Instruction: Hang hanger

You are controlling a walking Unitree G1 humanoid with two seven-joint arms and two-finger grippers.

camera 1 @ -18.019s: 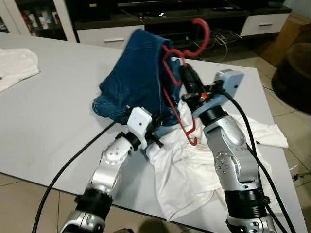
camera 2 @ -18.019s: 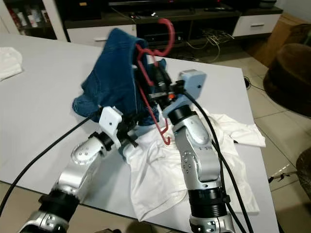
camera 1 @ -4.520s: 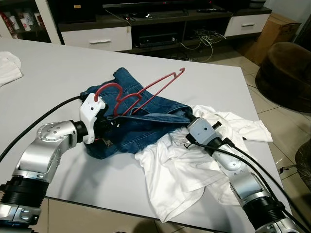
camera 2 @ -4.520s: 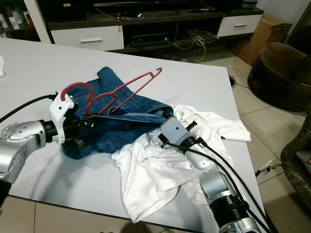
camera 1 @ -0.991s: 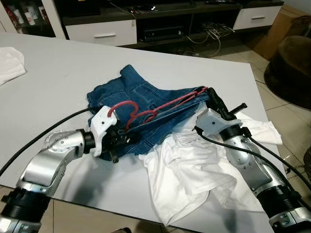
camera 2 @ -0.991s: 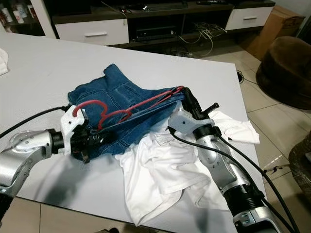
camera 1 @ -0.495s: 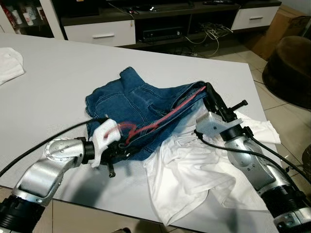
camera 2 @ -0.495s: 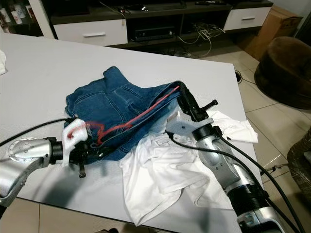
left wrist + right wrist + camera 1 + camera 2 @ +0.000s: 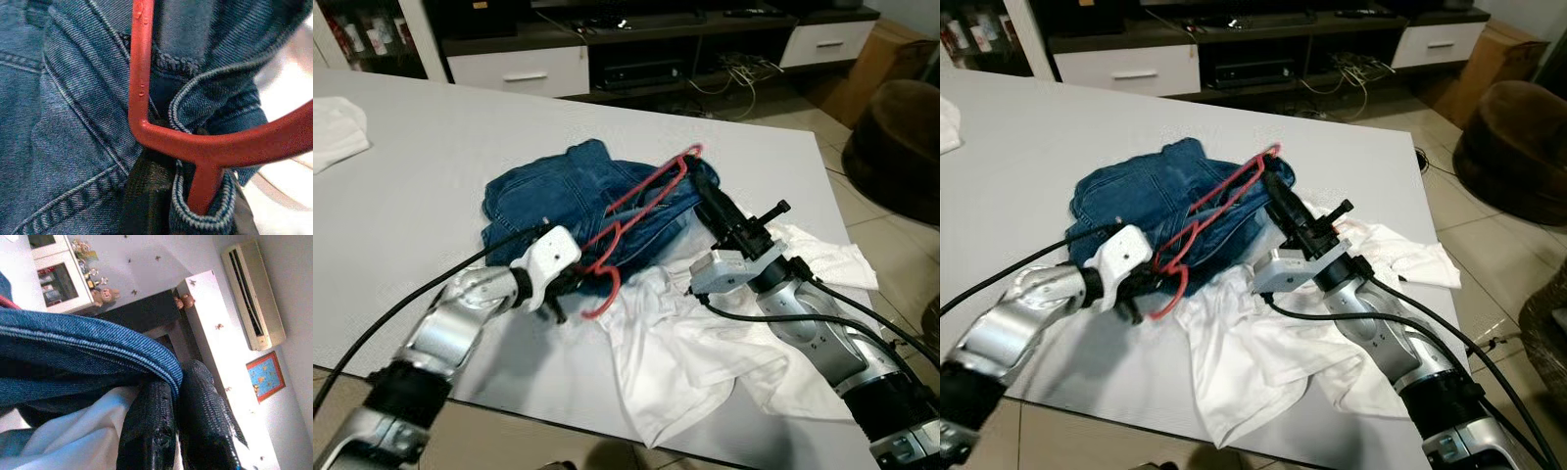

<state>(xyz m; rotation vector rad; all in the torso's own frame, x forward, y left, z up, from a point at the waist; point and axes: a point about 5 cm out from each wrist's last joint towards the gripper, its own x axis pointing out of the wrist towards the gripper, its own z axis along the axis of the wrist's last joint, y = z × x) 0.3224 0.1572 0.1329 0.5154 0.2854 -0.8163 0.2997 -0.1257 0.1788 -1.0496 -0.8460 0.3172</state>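
Bench point(image 9: 401, 186): grey, carrying all the clothes.
Left tool point(image 9: 576, 281): clamped on the hanger's lower end, denim bunched in with it.
Jeans point(image 9: 548, 201): heaped mid-bench, partly threaded on the hanger.
Hanger point(image 9: 636, 211): red, tilted across the jeans, hook low by the left tool.
Right tool point(image 9: 703, 192): pinched on a jeans hem.
Shirt point(image 9: 705, 362): white, crumpled beneath.
Progress: early by the look; dressing unfinished, hanging not yet done.

We see two arms of jointed silver metal segments with black collars near the base, each trailing thick black cables. A white plastic camera housing sits on each wrist, ahead of the long black fingers point(image 9: 151, 431) with their finely ribbed, textured surface.
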